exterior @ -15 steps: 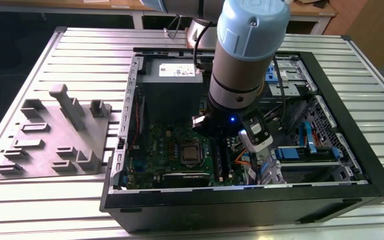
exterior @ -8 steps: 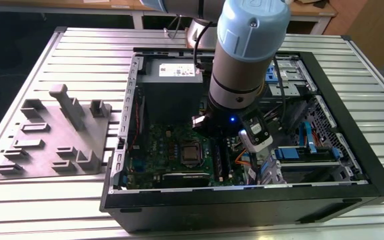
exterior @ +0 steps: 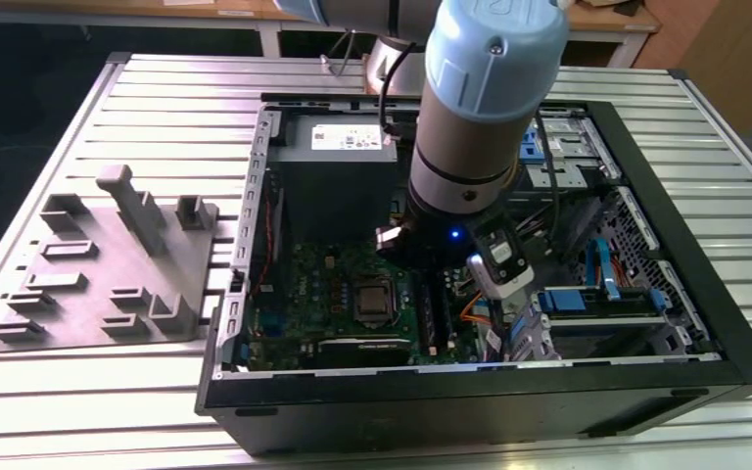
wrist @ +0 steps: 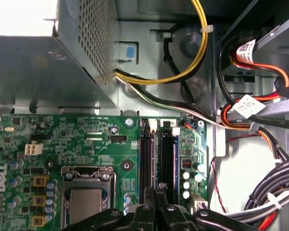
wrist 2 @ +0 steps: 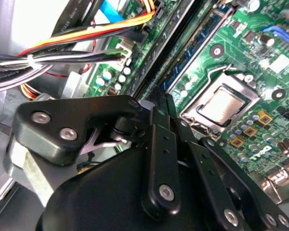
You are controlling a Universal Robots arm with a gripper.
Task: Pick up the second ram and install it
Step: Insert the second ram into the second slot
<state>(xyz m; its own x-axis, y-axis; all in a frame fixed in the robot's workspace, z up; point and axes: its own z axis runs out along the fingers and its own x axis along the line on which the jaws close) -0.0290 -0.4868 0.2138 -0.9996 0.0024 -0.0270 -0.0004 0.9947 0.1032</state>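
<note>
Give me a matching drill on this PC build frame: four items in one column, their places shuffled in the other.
Items:
1. gripper
2. processor
3. grey fixture
4. power supply

Places:
A. on the table, outside the case
B. in its socket on the green motherboard
C. at the memory slots
D. inside the case, at its far end in the exterior view

Pairs: 1-C, 2-B, 3-A, 4-D

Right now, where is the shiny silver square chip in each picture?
Exterior view: the silver chip sits mid-way on the green motherboard, on the exterior view's left of the memory slots.
First wrist view: the chip lies beside the slots.
Second wrist view: the chip lies beside the slots.
Shared landmark: the long memory slots.
</note>
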